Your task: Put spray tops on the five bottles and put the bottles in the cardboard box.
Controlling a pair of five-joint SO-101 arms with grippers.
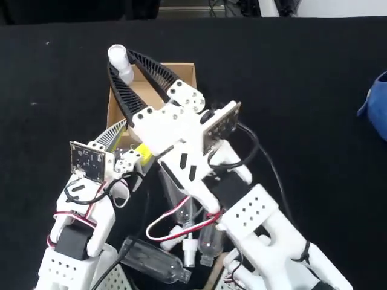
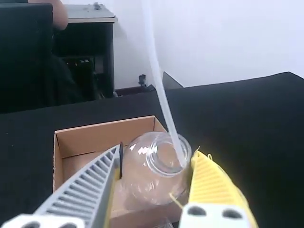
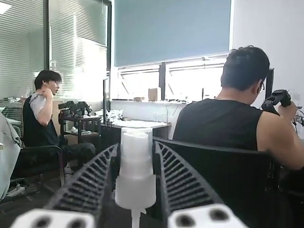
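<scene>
My right gripper (image 1: 121,60) is shut on a white spray top (image 1: 119,60), held high over the far left corner of the cardboard box (image 1: 181,72). In the right wrist view the spray top (image 3: 135,173) stands upright between the black fingers (image 3: 90,185). My left gripper (image 2: 156,156) is shut on a clear bottle (image 2: 152,173), gripped between a grey finger and a yellow finger with its open mouth tilted up. The top's thin dip tube (image 2: 159,90) runs down into that mouth. In the high view the left gripper (image 1: 128,144) sits at the box's near left side.
Three clear bottles without tops lie on the black table near the arm bases (image 1: 154,260), (image 1: 180,211), (image 1: 208,241). The right arm's cable (image 1: 266,157) loops beside them. A blue object (image 1: 378,112) shows at the right edge. The box's interior (image 2: 90,142) lies just behind the held bottle.
</scene>
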